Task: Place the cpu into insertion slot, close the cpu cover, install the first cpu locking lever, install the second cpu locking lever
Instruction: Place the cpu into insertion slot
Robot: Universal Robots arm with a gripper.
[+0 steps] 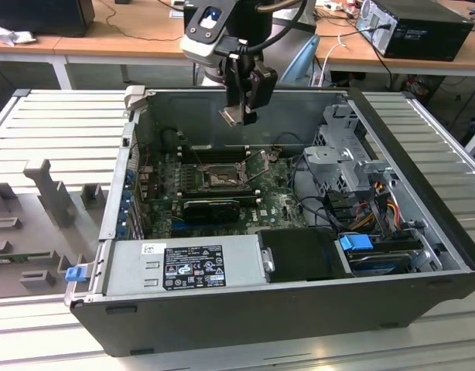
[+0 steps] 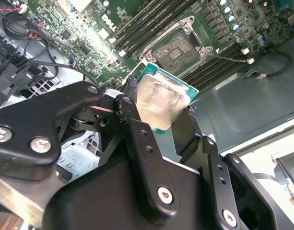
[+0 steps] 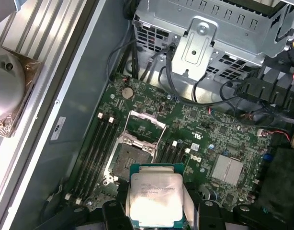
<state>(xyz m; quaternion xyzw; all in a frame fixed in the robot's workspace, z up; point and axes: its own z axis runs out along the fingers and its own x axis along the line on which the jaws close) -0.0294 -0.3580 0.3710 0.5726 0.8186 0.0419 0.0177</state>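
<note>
1. Above the green motherboard (image 3: pixel 204 124), one cpu (image 3: pixel 155 194), a small square chip with a pale silver metal top, hung clear of the board.
2. One square, silver-framed insertion slot (image 3: pixel 129 160) lay uncovered below it, and one thin grey metal cpu cover (image 3: pixel 149 120) stood raised beside it.
3. One black two-fingered gripper (image 2: pixel 161 103), spread only chip-wide, clenched the cpu's opposite edges.
</note>
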